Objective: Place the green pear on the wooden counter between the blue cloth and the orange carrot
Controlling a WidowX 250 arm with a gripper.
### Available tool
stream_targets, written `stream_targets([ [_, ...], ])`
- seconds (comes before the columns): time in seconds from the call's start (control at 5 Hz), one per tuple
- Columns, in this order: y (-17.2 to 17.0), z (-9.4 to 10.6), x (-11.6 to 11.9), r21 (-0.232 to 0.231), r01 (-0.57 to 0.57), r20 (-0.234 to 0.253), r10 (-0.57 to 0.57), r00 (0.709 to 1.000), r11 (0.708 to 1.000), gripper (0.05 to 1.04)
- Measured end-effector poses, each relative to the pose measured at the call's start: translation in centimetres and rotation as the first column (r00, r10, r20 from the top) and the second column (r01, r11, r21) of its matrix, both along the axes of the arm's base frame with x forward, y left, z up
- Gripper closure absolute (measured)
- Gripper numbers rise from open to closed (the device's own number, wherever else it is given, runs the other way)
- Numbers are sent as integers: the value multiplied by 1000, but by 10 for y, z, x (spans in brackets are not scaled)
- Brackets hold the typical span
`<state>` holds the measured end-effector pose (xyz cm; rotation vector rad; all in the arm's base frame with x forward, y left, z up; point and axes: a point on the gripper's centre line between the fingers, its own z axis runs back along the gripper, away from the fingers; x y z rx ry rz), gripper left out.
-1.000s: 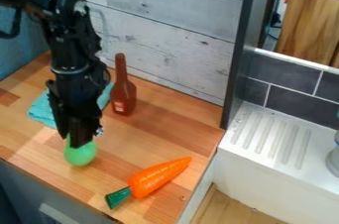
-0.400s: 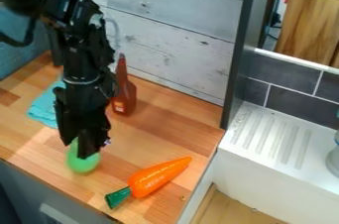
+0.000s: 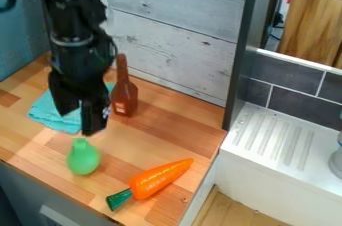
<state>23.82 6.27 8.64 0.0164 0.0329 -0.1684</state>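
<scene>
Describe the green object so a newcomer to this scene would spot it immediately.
On the wooden counter, look toward the front edge, below the black gripper. There sits a green object with a narrow neck. Unlike the long orange carrot nearby, it is pear-shaped and green all over.

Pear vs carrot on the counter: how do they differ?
The pear is all green; the carrot is orange with a dark green top. The pear is squat and rounded, the carrot long and tapered. The pear sits nearer the open end effector than the carrot. Both rest on the wooden counter.
</scene>
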Motion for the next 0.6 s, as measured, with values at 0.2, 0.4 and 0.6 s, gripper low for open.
stream_targets([
  [0.2,20,25,14,-17,-35,52,35,998,999,81],
  [0.4,52,35,39,-9,-90,83,90,992,996,83],
  [0.6,82,35,54,28,-119,104,115,988,993,83],
])
